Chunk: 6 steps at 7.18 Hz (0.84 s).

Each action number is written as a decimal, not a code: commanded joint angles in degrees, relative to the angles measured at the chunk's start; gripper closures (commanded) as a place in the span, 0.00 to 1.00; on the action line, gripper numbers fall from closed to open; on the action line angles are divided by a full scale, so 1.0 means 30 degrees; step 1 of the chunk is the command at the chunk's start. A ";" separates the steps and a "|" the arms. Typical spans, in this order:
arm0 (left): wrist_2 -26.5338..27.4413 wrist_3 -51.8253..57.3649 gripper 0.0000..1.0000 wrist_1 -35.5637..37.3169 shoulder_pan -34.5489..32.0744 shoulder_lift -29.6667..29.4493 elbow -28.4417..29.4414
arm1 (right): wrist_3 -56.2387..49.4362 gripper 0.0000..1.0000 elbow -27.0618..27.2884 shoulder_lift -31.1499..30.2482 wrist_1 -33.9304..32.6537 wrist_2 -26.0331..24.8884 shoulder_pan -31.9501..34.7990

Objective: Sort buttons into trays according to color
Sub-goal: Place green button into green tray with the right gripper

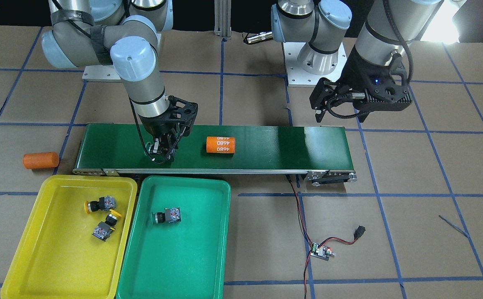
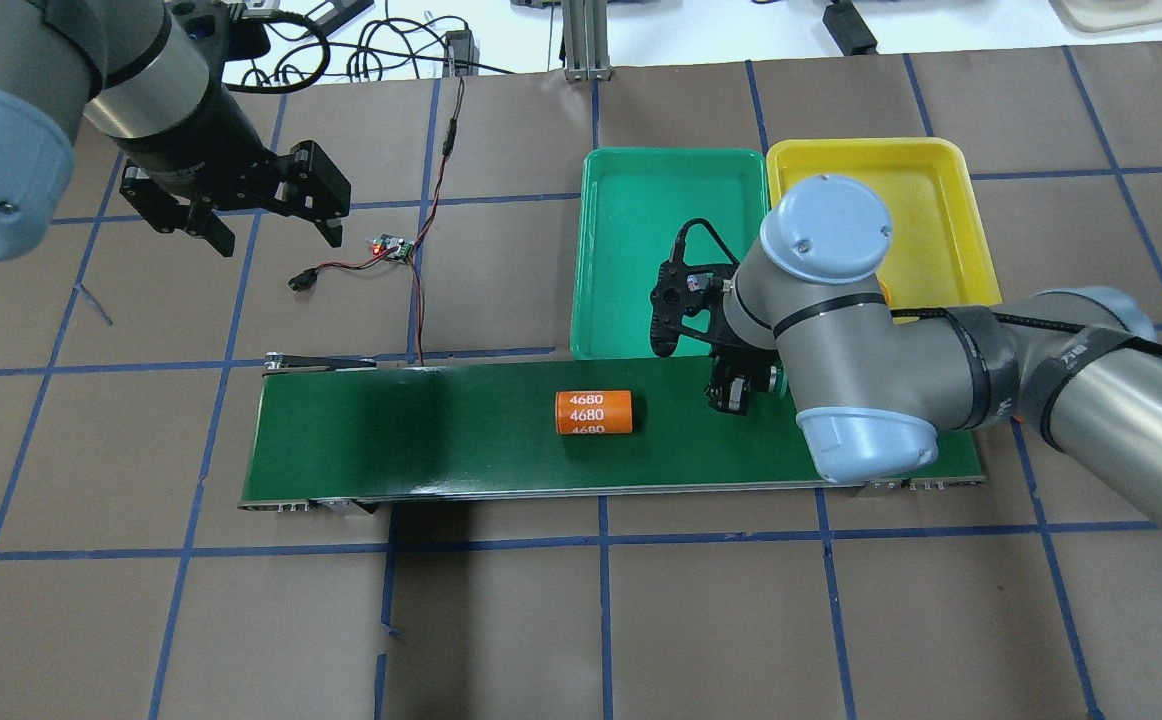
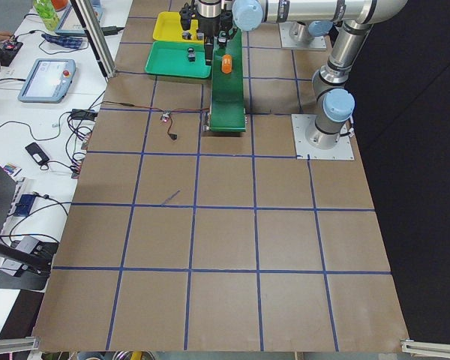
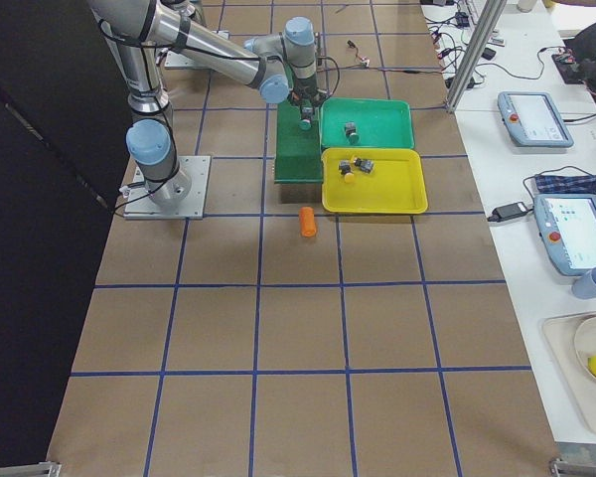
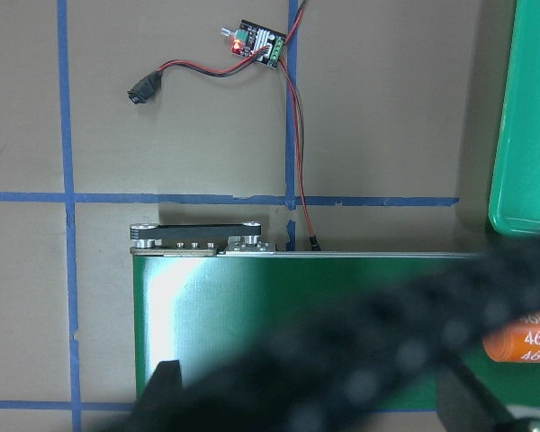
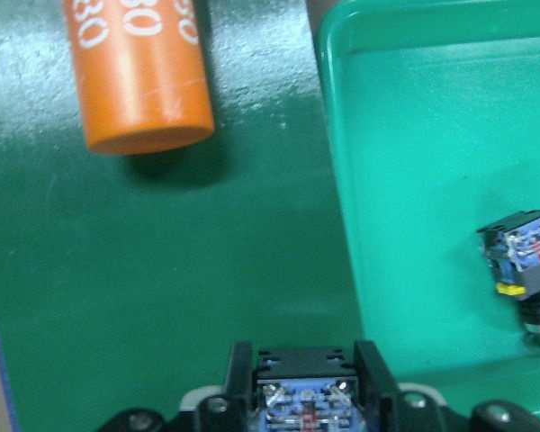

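My right gripper (image 1: 161, 154) is shut on a button (image 6: 306, 398) just above the dark-green belt, by the green tray's near edge; the button's cap is hidden. The gripper also shows in the overhead view (image 2: 733, 393). The yellow tray (image 1: 38, 249) holds two yellow-capped buttons (image 1: 99, 204) (image 1: 105, 226). The green tray (image 1: 183, 265) holds one button (image 1: 166, 216), which also shows in the right wrist view (image 6: 526, 270). My left gripper (image 2: 271, 225) is open and empty, high above the table near the belt's other end.
An orange cylinder (image 1: 220, 145) lies on the conveyor belt (image 1: 274, 143). A second orange cylinder (image 1: 40, 160) lies on the table beyond the belt's end, beside the yellow tray. A small circuit board (image 1: 321, 251) with red-black wires lies near the belt.
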 commanded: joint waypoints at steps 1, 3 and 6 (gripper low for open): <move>-0.0024 0.0005 0.00 0.0331 0.0210 -0.0577 -0.0052 | 0.0436 0.92 -0.4508 0.3298 0.1687 -0.0362 0.0073; -0.0024 0.0004 0.00 0.0303 0.0298 -0.0435 0.0006 | 0.0407 0.55 -0.6808 0.4745 0.4072 -0.0513 -0.0043; 0.0063 0.0004 0.00 0.0012 0.0299 -0.0524 0.0939 | 0.0319 0.00 -0.6727 0.4723 0.4251 -0.0513 -0.0132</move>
